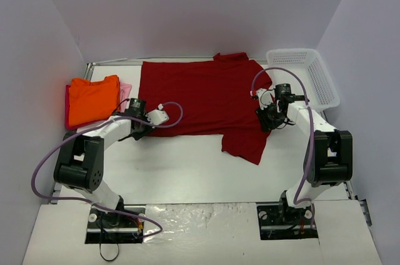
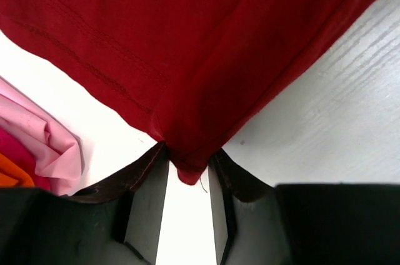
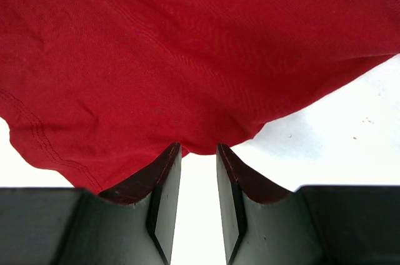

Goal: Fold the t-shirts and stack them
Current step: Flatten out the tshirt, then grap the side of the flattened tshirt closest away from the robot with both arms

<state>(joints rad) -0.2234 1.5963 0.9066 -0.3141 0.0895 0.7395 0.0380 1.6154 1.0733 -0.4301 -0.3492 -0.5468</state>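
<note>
Left tool (image 2: 189,152): narrowed onto a corner of the dark red shirt (image 1: 200,96). In the left wrist view the cloth corner is bunched between the two fingers (image 2: 147,202) and touches both; the hem stitching runs off toward 10 o'clock.

Right tool (image 3: 198,149): partly open at the same shirt's edge. In the right wrist view the lower edge of the cloth dips between the fingertips (image 3: 165,196), and bare white surface (image 1: 187,165) shows through the slit below them.

Position of tools, top view: the left one sits at the shirt's edge at 8 o'clock from the shirt's centre, the right one at the shirt's edge at 3 o'clock.

Dark red shirt: spread open and mostly flat over the middle of the surface, reaching to the far edge at 12 o'clock. The collar lies at its 3 o'clock edge. One part hangs down past the rest of the lower edge toward 5 o'clock.

Orange shirt (image 1: 92,99): folded, at 9 o'clock on the surface, just beside the large shirt's left edge.

Pink shirt (image 1: 126,90): folded under the orange one, its edge showing on the 3 o'clock side.

Basket (image 1: 306,74): white mesh, at 2 o'clock, near the shirt's right side.
</note>
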